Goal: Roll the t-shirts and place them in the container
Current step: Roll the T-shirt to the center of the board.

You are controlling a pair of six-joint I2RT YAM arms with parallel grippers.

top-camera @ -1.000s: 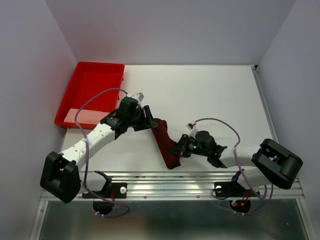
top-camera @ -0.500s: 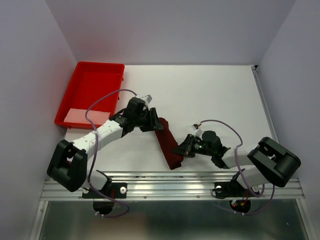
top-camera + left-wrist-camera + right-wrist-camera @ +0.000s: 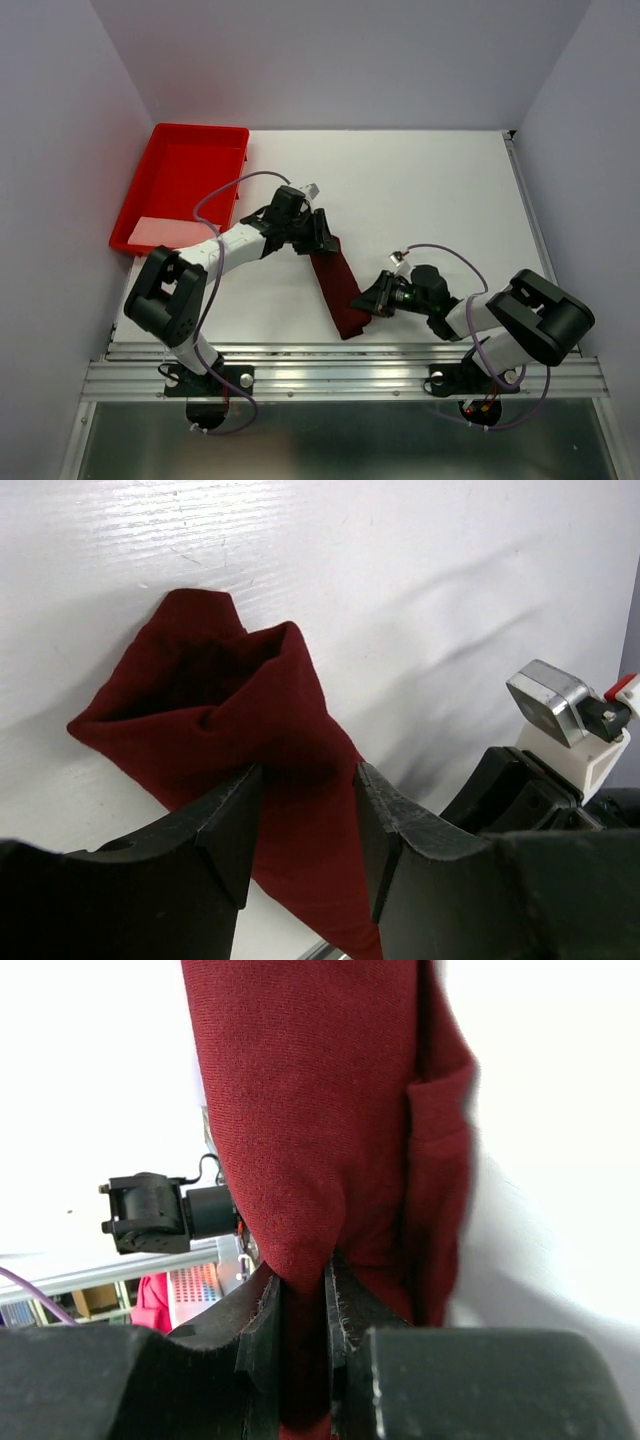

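While working over the table (image 3: 430, 190), leaving the tray (image 3: 200, 128) alone at its far left corner. Handling the shirt (image 3: 338, 290), lying right of the tray and nearer than it, gathered into a narrow band and bunching to a peak at the end closer to the tray. Lowering the part-open left gripper over that bunched end, fingers (image 3: 225, 820) not yet closed on the cloth. Pinching the end farther from the tray with the right gripper (image 3: 372, 303), jaws nearly meeting on a thin fold. Judging the roll as not yet tight, the band looking more like a loose folded strip.

Doing this step well by holding the band taut between both grips and turning both wrists the same way at the same pace, avoiding a twist along the length. Watching the bulkier fold nearer the tray, probably the first to be slipping. Tucking the peaked corner inward while rolling, rather than leaving a flap sticking out.
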